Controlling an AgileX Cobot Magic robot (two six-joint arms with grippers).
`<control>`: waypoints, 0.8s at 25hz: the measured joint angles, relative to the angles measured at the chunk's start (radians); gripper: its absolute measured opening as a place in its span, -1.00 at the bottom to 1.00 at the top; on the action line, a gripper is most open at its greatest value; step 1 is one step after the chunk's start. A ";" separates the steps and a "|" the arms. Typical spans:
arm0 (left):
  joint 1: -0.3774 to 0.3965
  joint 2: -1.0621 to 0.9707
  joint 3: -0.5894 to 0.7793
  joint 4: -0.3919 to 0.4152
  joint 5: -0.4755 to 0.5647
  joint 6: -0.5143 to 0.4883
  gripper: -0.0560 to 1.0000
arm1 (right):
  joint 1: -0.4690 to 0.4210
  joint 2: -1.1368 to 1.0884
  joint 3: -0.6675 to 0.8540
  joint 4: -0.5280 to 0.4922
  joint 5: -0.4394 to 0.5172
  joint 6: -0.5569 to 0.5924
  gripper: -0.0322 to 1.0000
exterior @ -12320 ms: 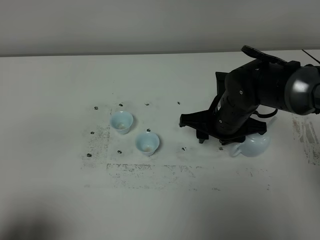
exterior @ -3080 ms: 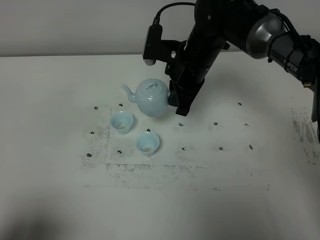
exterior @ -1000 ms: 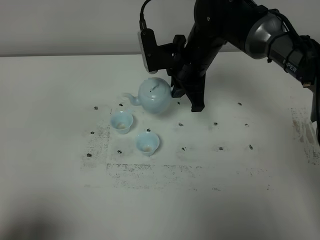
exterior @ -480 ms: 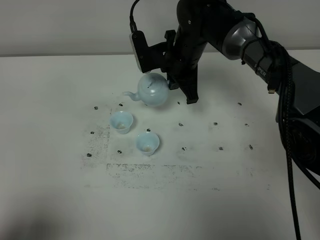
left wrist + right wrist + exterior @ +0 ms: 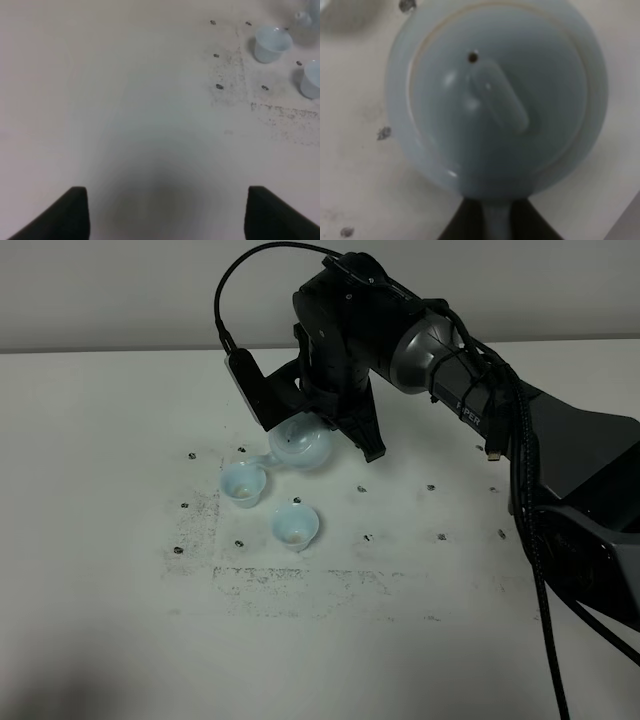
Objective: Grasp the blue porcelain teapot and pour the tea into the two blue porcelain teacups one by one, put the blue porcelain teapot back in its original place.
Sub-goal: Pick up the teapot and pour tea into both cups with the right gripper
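The blue porcelain teapot (image 5: pixel 300 447) hangs tilted above the table, its spout down and left over the rim of the far-left teacup (image 5: pixel 243 483). The second teacup (image 5: pixel 296 525) stands a little nearer and to the right. My right gripper (image 5: pixel 328 426) is shut on the teapot's handle. In the right wrist view the teapot (image 5: pixel 495 100) fills the frame, lid and knob facing the camera, with the handle between the right gripper's (image 5: pixel 496 222) dark fingers. My left gripper (image 5: pixel 165 215) is open and empty over bare table, far from both teacups (image 5: pixel 272 44) (image 5: pixel 311 80).
The white table (image 5: pixel 120 570) carries small black dot marks and a smudged grey patch around the cups. The right arm and its cable (image 5: pixel 520 460) reach across from the right side. The left arm does not show in the high view.
The right arm has swung left with the teapot and tipped it further, bringing the spout down to the far-left teacup. The cups have not moved.
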 joint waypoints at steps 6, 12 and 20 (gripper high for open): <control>0.000 0.000 0.000 0.000 0.000 0.000 0.27 | 0.025 0.006 -0.007 -0.051 -0.022 -0.001 -0.86; 0.000 0.000 0.000 0.000 0.000 0.000 0.27 | 0.054 0.006 -0.008 -0.103 -0.071 0.000 -0.86; 0.000 0.000 0.000 0.000 0.000 0.000 0.27 | 0.063 0.006 -0.008 -0.144 -0.080 0.000 -0.86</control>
